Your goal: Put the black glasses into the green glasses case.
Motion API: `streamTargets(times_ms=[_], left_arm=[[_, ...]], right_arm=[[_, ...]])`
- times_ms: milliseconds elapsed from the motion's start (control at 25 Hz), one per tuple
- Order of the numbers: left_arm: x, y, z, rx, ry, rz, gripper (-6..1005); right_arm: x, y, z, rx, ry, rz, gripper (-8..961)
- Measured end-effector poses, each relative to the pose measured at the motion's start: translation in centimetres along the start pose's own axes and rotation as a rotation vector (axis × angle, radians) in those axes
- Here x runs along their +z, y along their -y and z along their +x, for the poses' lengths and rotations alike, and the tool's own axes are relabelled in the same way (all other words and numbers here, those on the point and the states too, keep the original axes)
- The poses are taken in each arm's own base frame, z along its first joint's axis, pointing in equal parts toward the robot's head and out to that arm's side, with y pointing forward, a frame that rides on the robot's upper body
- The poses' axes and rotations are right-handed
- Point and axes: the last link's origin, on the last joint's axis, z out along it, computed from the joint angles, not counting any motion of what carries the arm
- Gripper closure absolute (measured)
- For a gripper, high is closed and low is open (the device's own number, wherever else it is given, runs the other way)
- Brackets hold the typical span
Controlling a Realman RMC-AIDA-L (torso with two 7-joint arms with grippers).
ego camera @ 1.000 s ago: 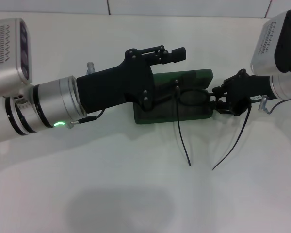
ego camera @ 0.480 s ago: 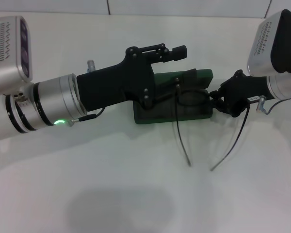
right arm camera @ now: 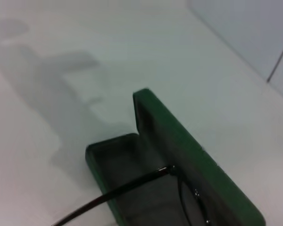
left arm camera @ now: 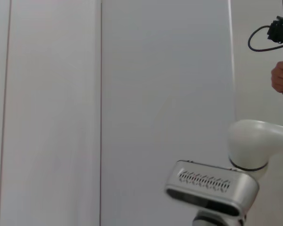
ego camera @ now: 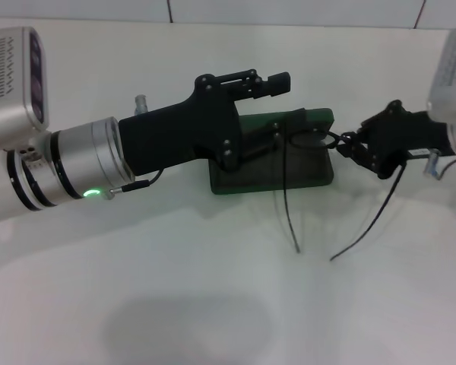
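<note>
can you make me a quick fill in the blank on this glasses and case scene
1. The case is ___ in colour.
2. The case lid stands ___, showing the dark lining.
3. The glasses are held by the ___ gripper.
4. The temple arms hang down past the case's front edge, so the glasses are not yet fully ___ the case.

Missing words: green; open; right; inside

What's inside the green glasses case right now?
One lens end of the black glasses sits over the open green glasses case; both temples trail outside. The left gripper covers the case's left part. The right gripper holds the frame.
</note>
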Motion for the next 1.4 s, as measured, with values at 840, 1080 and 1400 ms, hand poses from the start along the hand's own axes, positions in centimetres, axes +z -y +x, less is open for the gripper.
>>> streamTargets(times_ms=[840, 1080, 1400], left_arm=[[0.2, -0.5, 1.7, -0.050, -0.048, -0.099, 513], [1.5, -0.2, 2.4, -0.092, -0.038, -0.148, 513], [3.1, 0.7, 1.9, -0.159, 0.079, -0.163, 513]], right_arm=[[-4.9, -0.5, 4.1, 0.244, 0.664, 0.089, 846], [-3.9, -1.3, 4.3, 0.245, 0.712, 0.102, 847], [-3.5, -1.9, 3.5, 0.244, 0.758, 0.046, 849]])
